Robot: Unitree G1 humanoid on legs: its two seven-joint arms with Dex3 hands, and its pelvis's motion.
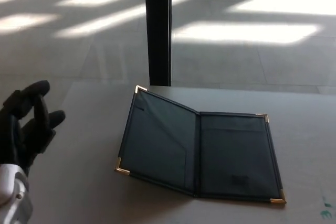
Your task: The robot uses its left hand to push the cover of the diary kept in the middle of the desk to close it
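Note:
A dark diary point(197, 153) with gold corner tips lies open in the middle of the pale desk point(79, 192). Its right half lies flat; its left cover point(155, 140) is raised at a slant off the desk. My left hand point(26, 124) shows at the picture's left edge, black, with its fingers apart and nothing in it. It is well to the left of the raised cover, not touching it. My right hand is not in view.
A black vertical post point(157, 27) stands just behind the desk's far edge, above the diary's upper left corner. Beyond is a tiled floor with bright sun patches. A small green mark point(326, 211) sits at the desk's right edge.

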